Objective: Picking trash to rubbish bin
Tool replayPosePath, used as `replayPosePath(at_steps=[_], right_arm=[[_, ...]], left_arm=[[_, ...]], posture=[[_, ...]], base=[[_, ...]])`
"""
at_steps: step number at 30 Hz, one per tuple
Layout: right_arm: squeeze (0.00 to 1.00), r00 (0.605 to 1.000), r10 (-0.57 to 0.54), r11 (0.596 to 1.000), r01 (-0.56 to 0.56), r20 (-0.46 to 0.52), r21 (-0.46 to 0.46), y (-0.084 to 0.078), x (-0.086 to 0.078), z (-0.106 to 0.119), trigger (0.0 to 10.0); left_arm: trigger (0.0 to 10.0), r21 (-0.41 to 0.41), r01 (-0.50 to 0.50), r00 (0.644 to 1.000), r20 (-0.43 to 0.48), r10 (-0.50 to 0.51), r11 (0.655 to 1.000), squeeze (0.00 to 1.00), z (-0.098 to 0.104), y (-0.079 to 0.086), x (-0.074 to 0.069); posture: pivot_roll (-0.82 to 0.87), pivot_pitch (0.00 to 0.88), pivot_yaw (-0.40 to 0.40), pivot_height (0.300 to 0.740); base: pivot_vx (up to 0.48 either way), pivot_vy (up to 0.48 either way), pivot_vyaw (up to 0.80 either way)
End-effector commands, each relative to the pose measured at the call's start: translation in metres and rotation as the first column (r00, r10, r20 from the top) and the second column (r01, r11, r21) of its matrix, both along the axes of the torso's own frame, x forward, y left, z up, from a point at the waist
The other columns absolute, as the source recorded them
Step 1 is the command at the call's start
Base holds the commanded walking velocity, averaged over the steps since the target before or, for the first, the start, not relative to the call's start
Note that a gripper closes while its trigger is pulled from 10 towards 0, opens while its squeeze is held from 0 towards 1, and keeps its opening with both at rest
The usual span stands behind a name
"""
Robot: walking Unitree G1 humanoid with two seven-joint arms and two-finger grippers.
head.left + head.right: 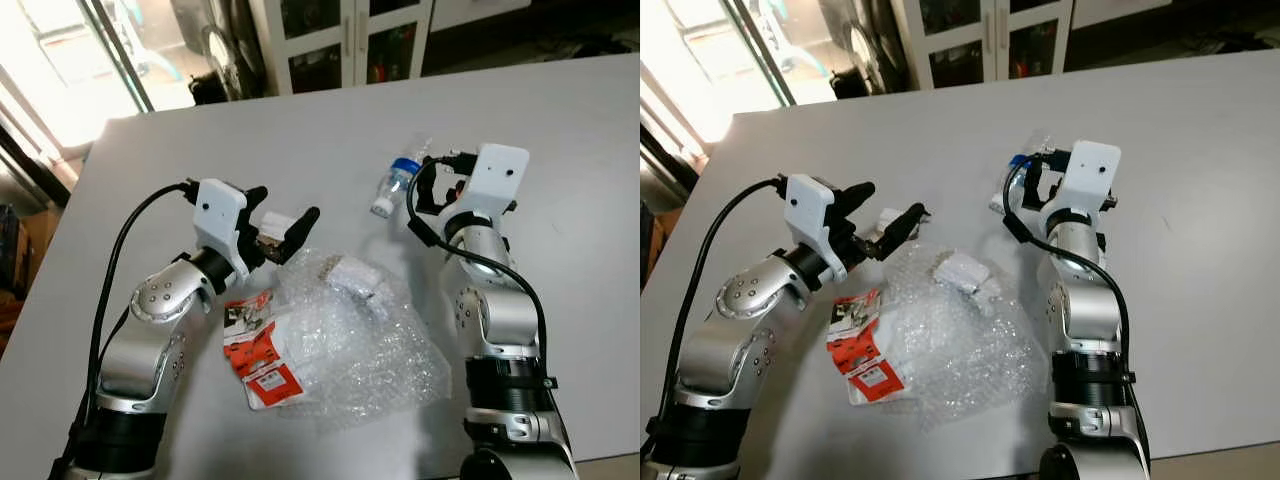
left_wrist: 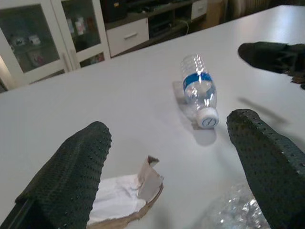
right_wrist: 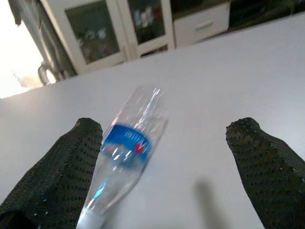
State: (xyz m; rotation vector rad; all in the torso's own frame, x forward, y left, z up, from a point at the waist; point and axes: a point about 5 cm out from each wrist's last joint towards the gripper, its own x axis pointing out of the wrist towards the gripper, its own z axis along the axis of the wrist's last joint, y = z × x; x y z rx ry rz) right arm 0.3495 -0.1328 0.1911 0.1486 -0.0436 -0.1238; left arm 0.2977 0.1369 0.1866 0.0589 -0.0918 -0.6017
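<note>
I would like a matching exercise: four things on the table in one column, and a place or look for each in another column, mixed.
1. plastic bottle
2. bubble wrap
3. red and white packet
4. torn paper scrap

a. between the open fingers of the left hand
b. clear sheet between both arms
c. lying on its side, blue label
d. beside the wrap, near the left arm

1-c, 2-b, 3-d, 4-a

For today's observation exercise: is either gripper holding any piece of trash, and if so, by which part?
Nothing is held. The left gripper is open over the torn paper scrap; the right gripper is open beside the plastic bottle, not clamping it.
</note>
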Motion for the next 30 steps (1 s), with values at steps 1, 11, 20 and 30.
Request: replayPosePath(at_steps=[1,11,20,30], right_arm=[[0.00,1.000,0.023,0.999,-0.023,-0.005,0.049,0.006,0.004,0.000,10.0],[0.00,0.992,0.122,0.985,-0.118,-0.024,0.128,0.033,0.019,-0.001,10.0],[0.00,0.991,0.131,0.978,-0.125,-0.025,0.168,0.041,0.027,0.002,10.0],[0.00,0.993,0.108,0.964,-0.094,-0.041,0.247,0.044,0.035,0.004,10.0]], left_arm=[[10.0,0.001,0.002,1.000,0.006,-0.002,1.000,0.00,0.003,0.002,-0.004],[10.0,0.010,-0.010,1.000,-0.004,0.010,1.000,0.00,0.002,0.005,-0.009],[10.0,0.015,-0.015,1.000,-0.007,0.015,1.000,0.00,0.002,0.006,-0.011],[10.0,0.018,-0.005,1.000,-0.016,0.005,1.000,0.00,0.002,0.005,-0.013]], posture=[[0.14,0.206,0.107,0.740],[0.16,0.203,0.095,0.740],[0.17,0.206,0.092,0.740],[0.17,0.213,0.093,0.740]], base=[[0.000,0.000,0.00],[0.000,0.000,0.00],[0.000,0.000,0.00],[0.000,0.000,0.00]])
